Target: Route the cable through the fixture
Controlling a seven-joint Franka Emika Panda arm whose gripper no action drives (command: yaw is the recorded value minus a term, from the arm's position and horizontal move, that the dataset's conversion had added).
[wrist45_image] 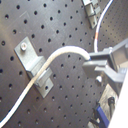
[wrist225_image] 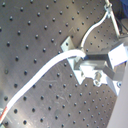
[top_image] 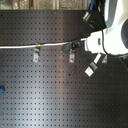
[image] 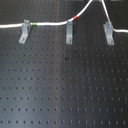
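Observation:
The white cable [image: 50,24] runs along the far side of the black perforated board. It has a green band [image: 34,23] and a red band [image: 75,18]. It crosses the tops of the left clip [image: 24,34] and the middle clip [image: 70,33]. It then loops up out of frame and comes down past the right clip [image: 108,33]. My gripper [wrist45_image: 90,64] is shut on the cable just beyond a clip [wrist45_image: 37,70] in the first wrist view. It also shows in the second wrist view [wrist225_image: 80,59] and the second exterior view [top_image: 75,46]. It is out of the first exterior view.
The white arm [top_image: 112,35] fills the second exterior view's upper right. A small blue object [top_image: 1,89] lies at the second exterior view's left edge. Another clip [wrist45_image: 90,12] with cable beside it shows in the first wrist view.

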